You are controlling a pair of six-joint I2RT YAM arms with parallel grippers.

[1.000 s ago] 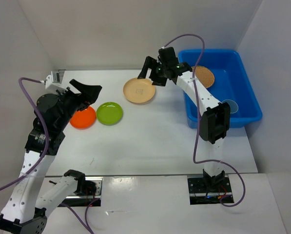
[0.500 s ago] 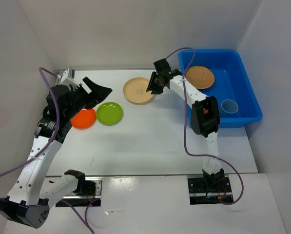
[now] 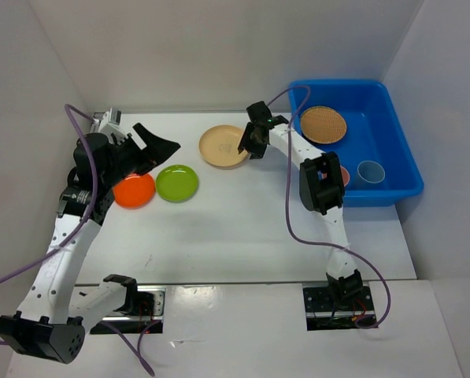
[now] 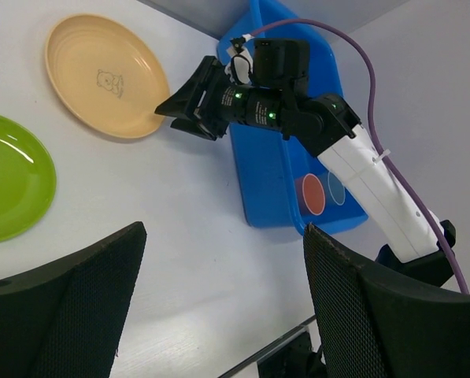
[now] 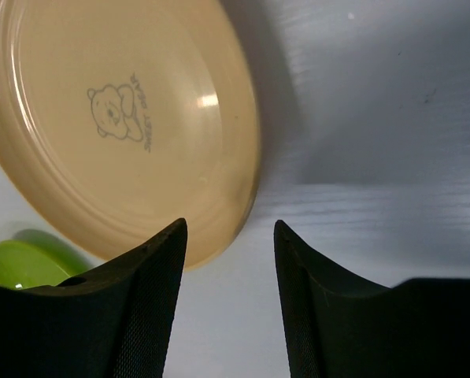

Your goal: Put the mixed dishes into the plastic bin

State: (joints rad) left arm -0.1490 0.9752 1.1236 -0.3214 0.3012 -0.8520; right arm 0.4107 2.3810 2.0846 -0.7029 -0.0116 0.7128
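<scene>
Bin (image 3: 392,191) holds one plate (image 3: 323,124), two cups (image 3: 370,171); three plates (image 3: 176,183) outside; left fingers (image 4: 61,307) wide, right fingers (image 5: 140,315) part open.

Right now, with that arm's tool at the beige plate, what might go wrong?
The open right tool is at the thin rim of the beige plate; a shallow pinch may slip, or just shove the plate toward the green plate. Later, dropping it into the blue bin could knock the pink cup or blue cup standing there.
</scene>
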